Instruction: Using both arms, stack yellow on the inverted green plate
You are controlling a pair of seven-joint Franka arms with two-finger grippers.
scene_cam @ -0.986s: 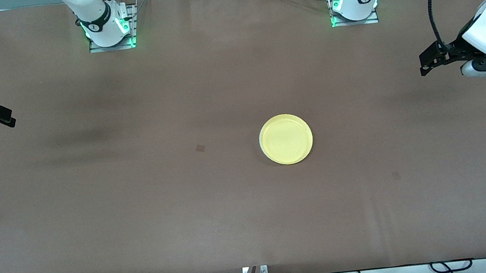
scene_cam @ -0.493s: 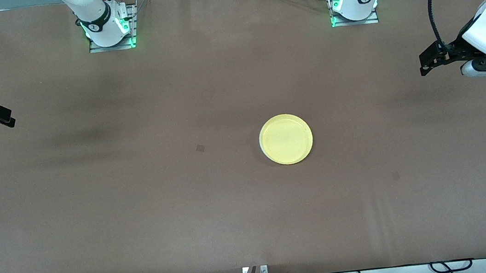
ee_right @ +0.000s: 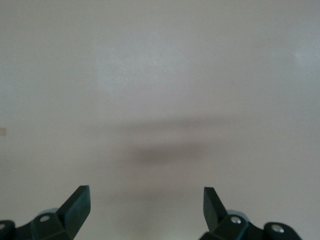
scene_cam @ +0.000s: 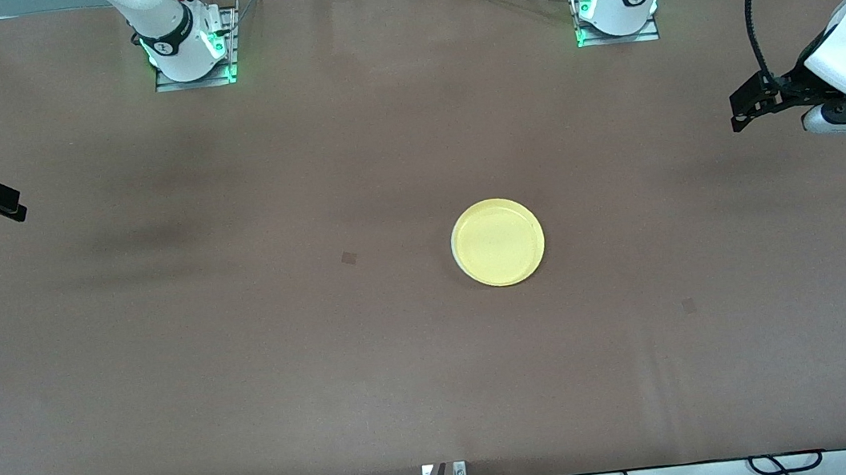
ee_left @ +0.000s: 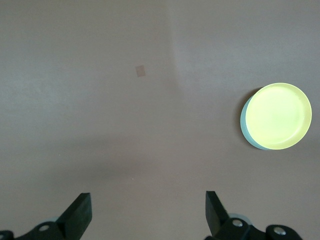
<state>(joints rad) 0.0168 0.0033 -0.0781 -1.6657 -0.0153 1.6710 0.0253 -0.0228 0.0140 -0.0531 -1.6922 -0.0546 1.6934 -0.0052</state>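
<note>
From my seat the stack looks finished. Starting at the camera's edge of the table, the brown cloth is bare until the yellow plate, which sits a little toward the left arm's end of the middle. In the front view I can barely see anything under it, only a thin pale sliver at the rim. The left wrist view settles it: the green plate peeks out as a narrow mint crescent along one side of the yellow plate, so yellow lies on green, slightly off centre. I cannot confirm from here that the green one is upside down, since only its edge shows.

Nothing stands near the stack. A small dark square mark lies on the cloth toward the right arm's end, well apart from the plates, with a fainter one nearer the camera toward the left arm's end (both look like flat patches, not obstacles).

Farther up, both arms wait at the table's ends. The left gripper hangs over the cloth at its own end, fingers spread wide and empty. The right gripper hangs at its end, likewise wide and holding nothing. I judge nothing is left except perhaps squaring the overlap.
</note>
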